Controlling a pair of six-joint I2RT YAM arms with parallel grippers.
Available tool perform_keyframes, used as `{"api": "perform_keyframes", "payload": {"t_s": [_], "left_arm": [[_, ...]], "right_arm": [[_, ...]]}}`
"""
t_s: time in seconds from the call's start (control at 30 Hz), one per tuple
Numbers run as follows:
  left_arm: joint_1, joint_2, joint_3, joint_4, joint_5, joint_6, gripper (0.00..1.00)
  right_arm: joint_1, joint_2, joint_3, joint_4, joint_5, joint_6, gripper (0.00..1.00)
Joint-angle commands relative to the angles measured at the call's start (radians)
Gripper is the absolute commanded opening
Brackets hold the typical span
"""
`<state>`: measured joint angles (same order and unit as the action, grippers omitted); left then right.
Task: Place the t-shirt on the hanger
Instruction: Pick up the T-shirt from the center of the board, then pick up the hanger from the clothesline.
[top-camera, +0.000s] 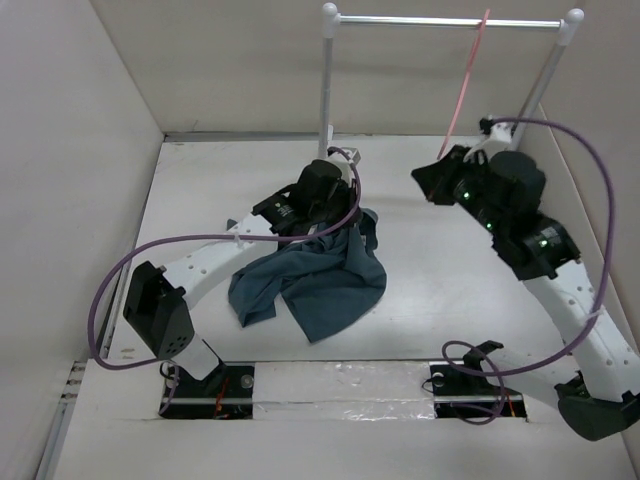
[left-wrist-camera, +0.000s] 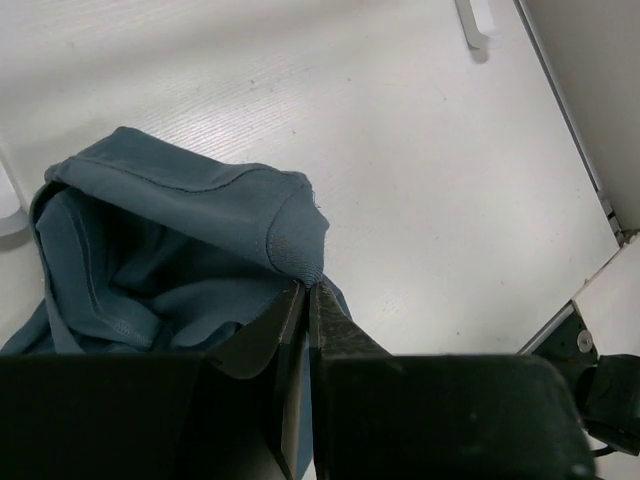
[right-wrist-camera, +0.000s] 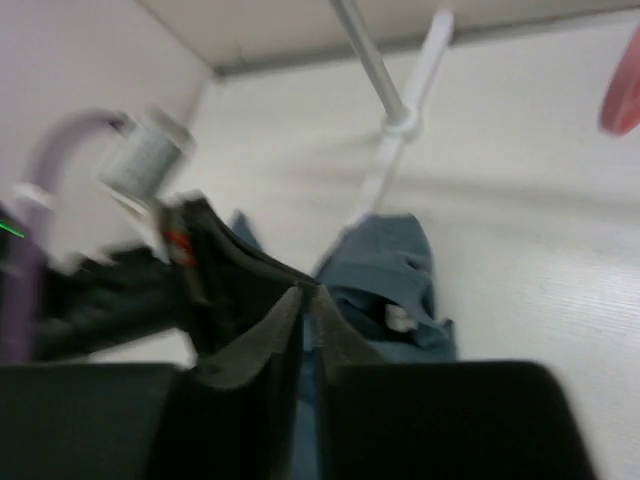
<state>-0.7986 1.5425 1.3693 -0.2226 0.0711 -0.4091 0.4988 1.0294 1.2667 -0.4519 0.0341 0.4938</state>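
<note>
The dark teal t-shirt (top-camera: 310, 280) lies crumpled on the table's middle. My left gripper (top-camera: 352, 222) is at its far edge, shut on a fold of the shirt's hem (left-wrist-camera: 300, 250); the jaws (left-wrist-camera: 310, 288) pinch the cloth at their tips. The salmon-pink hanger (top-camera: 465, 80) hangs from the rack's rail at the back right. My right gripper (top-camera: 420, 176) is just below the hanger's lower end, pointing left. In the blurred right wrist view its jaws (right-wrist-camera: 308, 292) are shut with nothing between them; the shirt (right-wrist-camera: 390, 265) lies beyond and the hanger (right-wrist-camera: 622, 100) is apart at the upper right.
The white rack has a metal rail (top-camera: 450, 20), a left post (top-camera: 327, 80) and a right post (top-camera: 545, 85), standing at the back of the table. Grey walls close in left, right and behind. Purple cables loop off both arms.
</note>
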Motion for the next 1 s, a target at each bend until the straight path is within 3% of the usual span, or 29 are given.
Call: {"api": "perform_keyframes", "payload": {"t_s": [0.0, 0.03, 0.1, 0.13, 0.17, 0.2, 0.27, 0.33, 0.53, 0.63, 0.77, 0.93, 0.97], "left_arm": [[-0.004, 0.005, 0.043, 0.058, 0.036, 0.004, 0.00], [-0.004, 0.008, 0.045, 0.063, 0.039, 0.004, 0.00], [-0.004, 0.014, 0.045, 0.075, 0.056, 0.007, 0.00], [-0.004, 0.018, 0.047, 0.077, 0.058, 0.009, 0.00], [-0.004, 0.021, 0.047, 0.080, 0.061, 0.013, 0.00], [-0.004, 0.018, 0.045, 0.080, 0.068, 0.018, 0.00], [-0.004, 0.008, 0.027, 0.088, 0.072, 0.036, 0.00], [-0.013, -0.001, 0.002, 0.092, 0.064, 0.050, 0.00], [-0.013, -0.028, -0.053, 0.118, 0.078, 0.055, 0.00], [-0.013, -0.038, -0.065, 0.131, 0.081, 0.056, 0.00], [-0.013, -0.038, -0.064, 0.129, 0.081, 0.062, 0.00], [-0.013, -0.033, -0.059, 0.124, 0.079, 0.067, 0.00], [-0.013, -0.029, -0.059, 0.124, 0.081, 0.066, 0.00]], "right_arm": [[-0.049, 0.023, 0.208, -0.140, 0.096, -0.046, 0.02], [-0.089, 0.084, 0.326, -0.162, 0.125, -0.058, 0.02], [-0.121, 0.151, 0.420, -0.189, 0.208, -0.096, 0.12], [-0.138, 0.185, 0.506, -0.201, 0.239, -0.112, 0.24], [-0.161, 0.255, 0.540, -0.209, 0.303, -0.135, 0.47], [-0.173, 0.291, 0.566, -0.212, 0.328, -0.150, 0.57], [-0.219, 0.400, 0.656, -0.226, 0.329, -0.179, 0.76], [-0.242, 0.469, 0.712, -0.246, 0.313, -0.193, 0.81], [-0.287, 0.656, 0.881, -0.275, 0.371, -0.207, 0.81], [-0.310, 0.727, 0.944, -0.297, 0.354, -0.207, 0.75], [-0.321, 0.759, 0.964, -0.311, 0.357, -0.204, 0.60], [-0.330, 0.710, 0.889, -0.252, 0.363, -0.207, 0.57], [-0.330, 0.709, 0.887, -0.254, 0.356, -0.207, 0.49]]}}
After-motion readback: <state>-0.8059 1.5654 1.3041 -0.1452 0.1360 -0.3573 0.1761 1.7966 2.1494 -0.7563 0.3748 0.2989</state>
